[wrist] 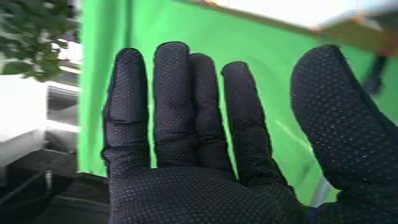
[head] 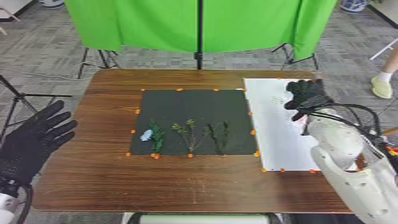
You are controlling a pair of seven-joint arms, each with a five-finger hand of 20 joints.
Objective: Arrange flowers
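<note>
At the left, the robot's black-gloved left hand (head: 31, 144) is held palm-flat beside the brown wooden surface (head: 89, 182), its fingers (head: 57, 119) straight and spread, pointing up and inward. On the surface lies a rectangular dark-grey mat (head: 191, 107), with small orange markers (head: 179, 90) along its edges. Near the mat's lower edge the flowers and greenery lie in a row, stems toward the robot: first a pale blue flower (head: 147, 135) against a feathery green sprig (head: 158, 139), then a thin, branching sprig with small yellow-green tips (head: 189, 135), then slender dark green leafy stems (head: 220, 137). Right of the mat is a long white rectangular sheet (head: 277, 135), also marked in orange. The black-gloved right hand (head: 306, 94) is over its far right part; just below it shows something small and pale pink (head: 299, 118), perhaps a flower, partly covered by the arm. In the right wrist view, the right hand (wrist: 191, 192) has its four long fingers (wrist: 173, 100) straight and close together, the middle two touching, with the thumb held well apart. Bright green cloth (wrist: 266, 90) hangs beyond.
</note>
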